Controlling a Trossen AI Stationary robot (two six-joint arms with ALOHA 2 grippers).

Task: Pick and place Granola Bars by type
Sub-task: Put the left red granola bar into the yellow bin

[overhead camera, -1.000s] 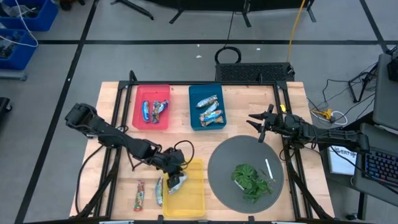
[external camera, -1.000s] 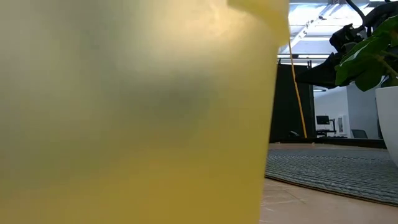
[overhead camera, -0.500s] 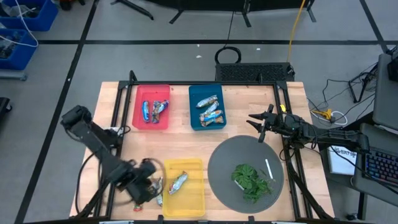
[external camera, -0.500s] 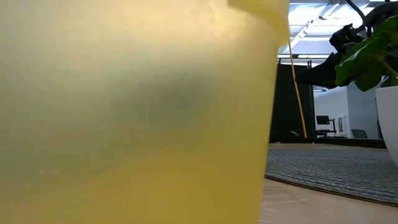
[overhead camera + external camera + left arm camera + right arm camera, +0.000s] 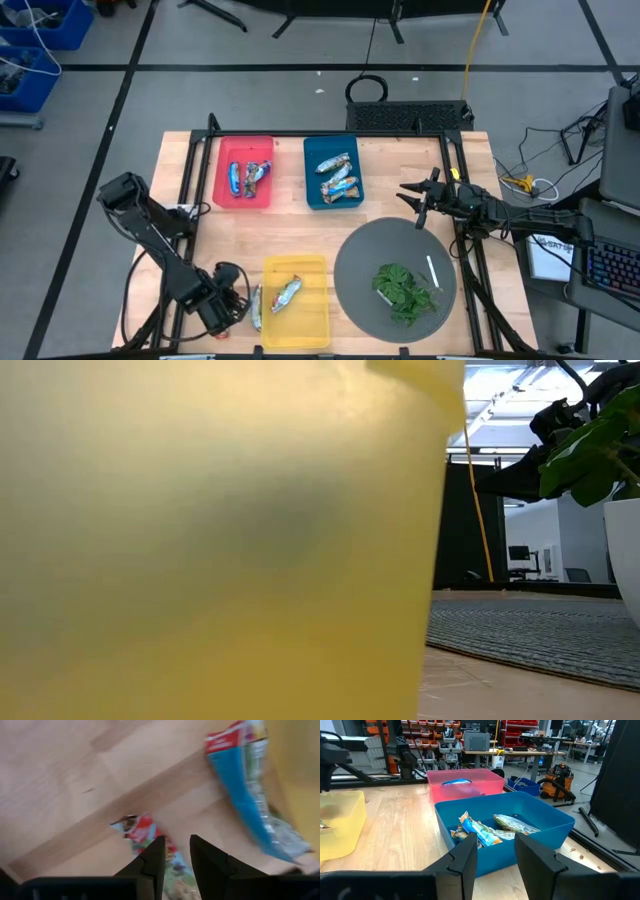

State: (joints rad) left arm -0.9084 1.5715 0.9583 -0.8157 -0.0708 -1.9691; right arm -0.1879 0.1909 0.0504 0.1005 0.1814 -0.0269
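Note:
My left gripper point(image 5: 228, 312) hangs low over the table's near left, just left of the yellow bin point(image 5: 300, 262). In the left wrist view its fingers point(image 5: 177, 850) are open by a narrow gap, standing over a red-and-green granola bar point(image 5: 142, 831). In the high view the gripper hides that bar. A blue-and-white bar point(image 5: 256, 307) lies flat on the wood between gripper and bin. One silver-blue bar point(image 5: 286, 292) lies in the yellow bin. My right gripper point(image 5: 413, 203) waits open at the right, beside the blue bin point(image 5: 310, 172). My left gripper points down at the red-and-green bar, whose wrapper point(image 5: 172, 862) shows in the gap between the fingers. I cannot tell whether the fingers touch it. The bar lies flat on the table.
The red bin point(image 5: 262, 145) holds three bars and the blue bin holds several. A grey round plate point(image 5: 360, 255) carries a green leafy bunch point(image 5: 403, 290) and a thin white stick point(image 5: 432, 270). The yellow bin's wall point(image 5: 200, 540) fills most of the low view.
My left gripper held a bar over the yellow bin, let it go there, then swung toward the table's left and near edge and came down over the red-and-green bar. The released bar now lies in the yellow bin.

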